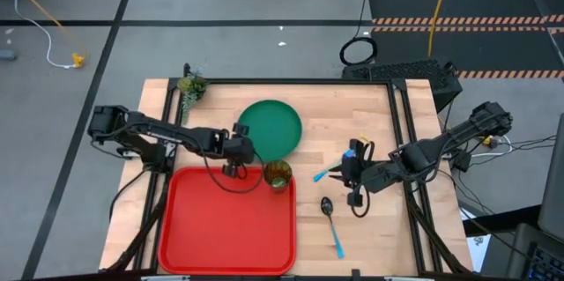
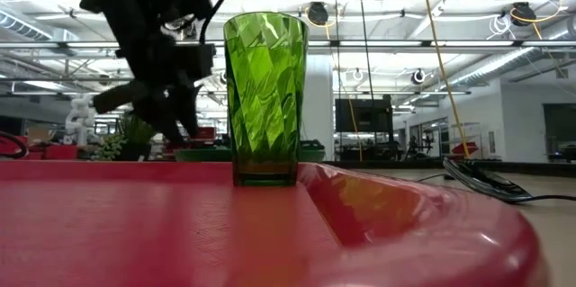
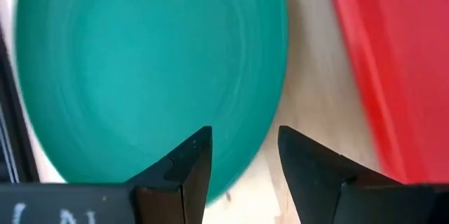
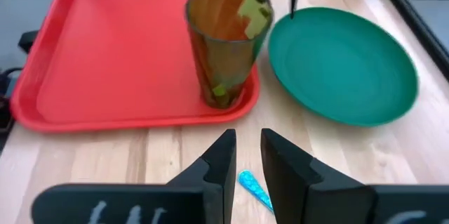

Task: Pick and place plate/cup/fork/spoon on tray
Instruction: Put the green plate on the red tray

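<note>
The red tray lies at the table's near left. The olive-green cup stands upright on its base in the tray's far right corner. The dark-green plate lies flat on the wood beyond the tray. My left gripper is open and points down over the plate's near rim, one fingertip over the plate and the other over bare wood. My right gripper hangs raised at the right with a narrow gap and nothing in it. Below it lies the fork. The spoon lies nearer the front edge. My left gripper stands from above over the plate's near rim, fingers to either side of it. I cannot tell whether a fingertip touches the rim. The plate lies flat on the table.
A leafy plant sprig sits at the table's far left corner. Black frame rails run along the left and right sides. Bare wood shows between the tray and the spoon and to the right of the plate.
</note>
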Available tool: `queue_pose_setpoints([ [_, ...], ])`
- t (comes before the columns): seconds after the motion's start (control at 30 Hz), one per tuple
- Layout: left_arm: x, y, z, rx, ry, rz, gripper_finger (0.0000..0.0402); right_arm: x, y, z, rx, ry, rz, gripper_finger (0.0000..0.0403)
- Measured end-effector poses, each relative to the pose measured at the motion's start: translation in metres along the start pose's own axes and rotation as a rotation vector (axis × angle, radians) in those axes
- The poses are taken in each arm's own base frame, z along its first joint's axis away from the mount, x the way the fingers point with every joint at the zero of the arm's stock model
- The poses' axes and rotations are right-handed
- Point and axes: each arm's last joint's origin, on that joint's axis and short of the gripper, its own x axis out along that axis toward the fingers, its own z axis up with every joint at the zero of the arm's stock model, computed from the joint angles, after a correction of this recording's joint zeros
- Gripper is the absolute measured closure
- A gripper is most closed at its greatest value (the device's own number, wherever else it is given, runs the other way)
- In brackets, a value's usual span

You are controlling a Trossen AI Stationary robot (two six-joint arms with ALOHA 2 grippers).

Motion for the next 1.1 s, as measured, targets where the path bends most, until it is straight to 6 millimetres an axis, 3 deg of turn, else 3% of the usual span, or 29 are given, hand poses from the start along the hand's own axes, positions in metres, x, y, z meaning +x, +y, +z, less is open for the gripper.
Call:
queue_pose_setpoints([
  [0.2, -0.006, -0.001, 0.008, 0.020, -0.034, 0.000, 0.0234, 0.000, 0.001, 0.000, -0.049, 0.013, 0.043, 0.0341],
  [0.67, 0.005, -0.006, -0.009, 0.028, 0.039, 0.004, 0.0234, 0.000, 0.002, -0.003, -0.104, 0.050, 0.097, 0.0341],
  [1.1, 0.031, -0.005, -0.010, 0.128, 0.078, 0.051, 0.0234, 0.000, 0.002, -0.003, -0.107, 0.051, 0.096, 0.0341],
])
